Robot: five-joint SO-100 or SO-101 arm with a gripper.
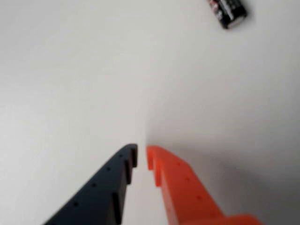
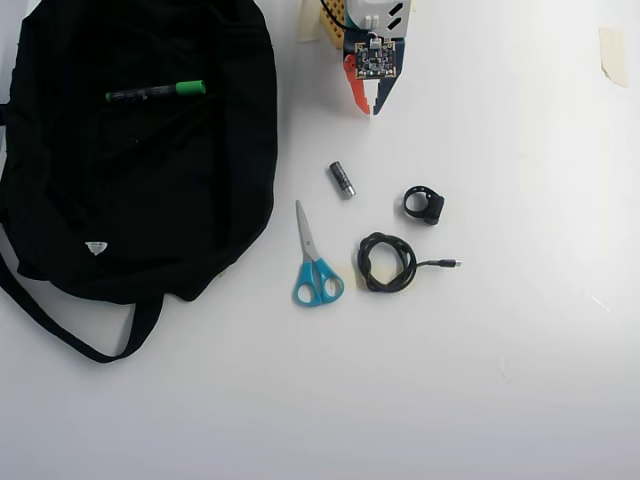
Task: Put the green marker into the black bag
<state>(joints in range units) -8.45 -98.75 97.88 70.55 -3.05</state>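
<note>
The green marker [image 2: 155, 92], black barrel with a green end, lies on top of the black bag [image 2: 130, 210] near its upper part in the overhead view. The bag spreads over the left of the table, straps trailing at the lower left. My gripper [image 2: 370, 108] is at the top centre, to the right of the bag, fingers nearly together and holding nothing. In the wrist view the gripper [image 1: 142, 154] shows a black finger and an orange finger with a narrow gap over bare white table. Marker and bag are out of the wrist view.
A short grey-black cylinder [image 2: 342, 180] lies below the gripper and shows in the wrist view [image 1: 228, 11]. Blue-handled scissors [image 2: 314, 262], a coiled black cable [image 2: 386, 262] and a small black ring part [image 2: 424, 205] lie mid-table. Tape [image 2: 612, 55] sticks at the upper right.
</note>
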